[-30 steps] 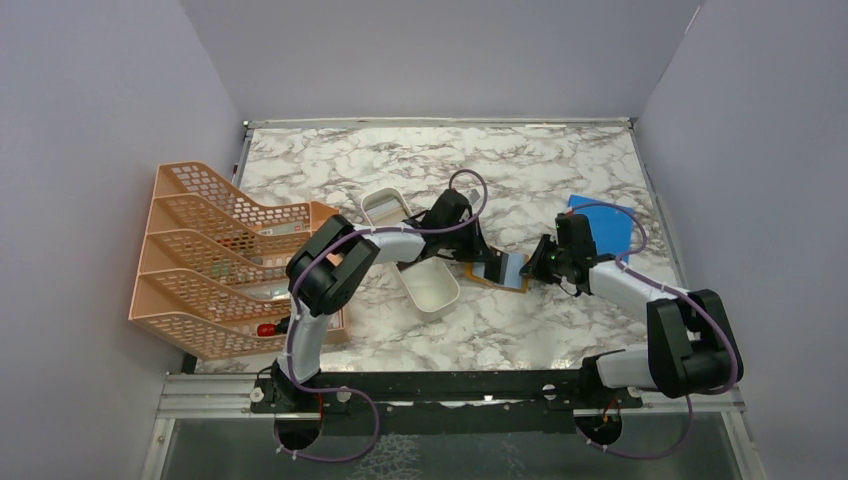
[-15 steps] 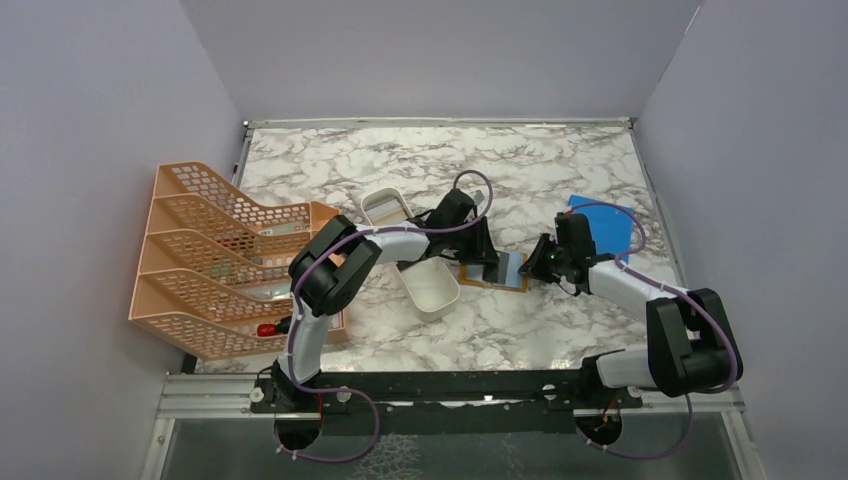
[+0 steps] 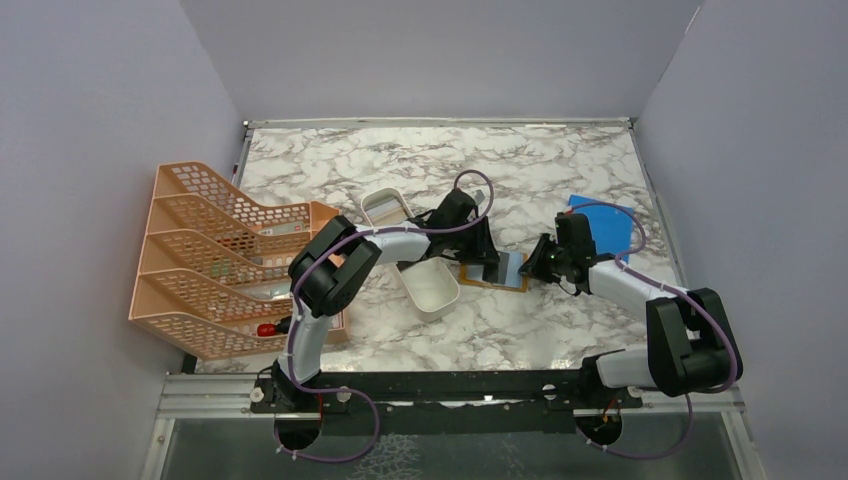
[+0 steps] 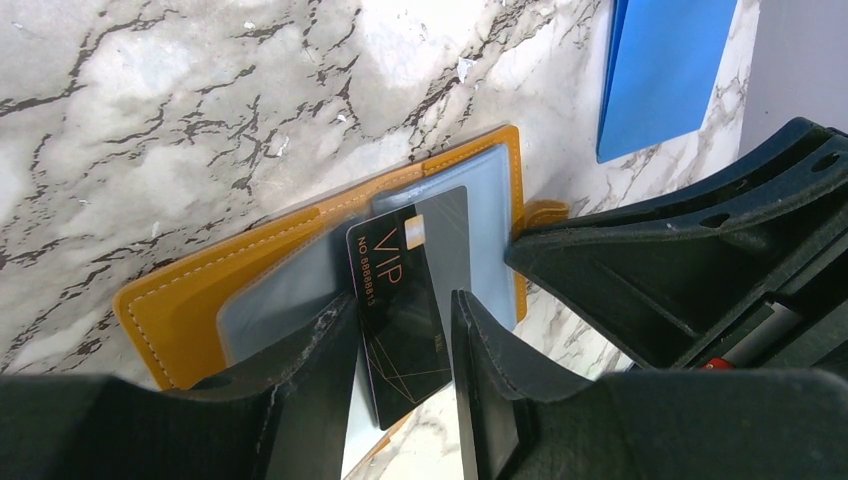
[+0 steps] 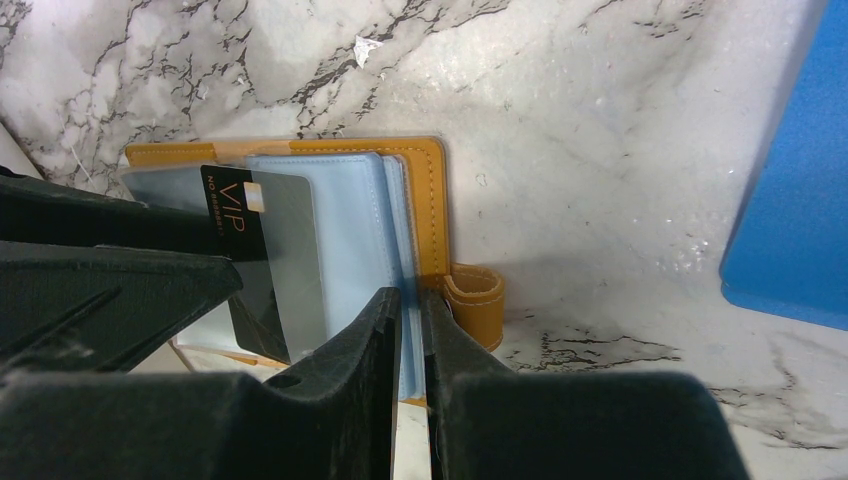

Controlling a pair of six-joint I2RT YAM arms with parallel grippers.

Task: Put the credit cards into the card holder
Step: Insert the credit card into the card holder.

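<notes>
Since 1 second ago, the left gripper [image 4: 402, 298] is found opened: its fingers are now spread either side of 1 black card [image 4: 395, 260] without clamping it. The card's long axis is laid along those fingers, with its "VIP" end pointed away from the wrist. Part of the card is slid under a clear pocket of the card holder [image 4: 180, 300]. 1 holder is seen, spread open on the marble surface [image 4: 150, 100] between the 2 grippers. A pocket leaf is pinched by the closed right gripper [image 5: 410, 298]. The card's near end is hidden behind the fingers, and from overhead the card is seen as a small dark strip.
</notes>
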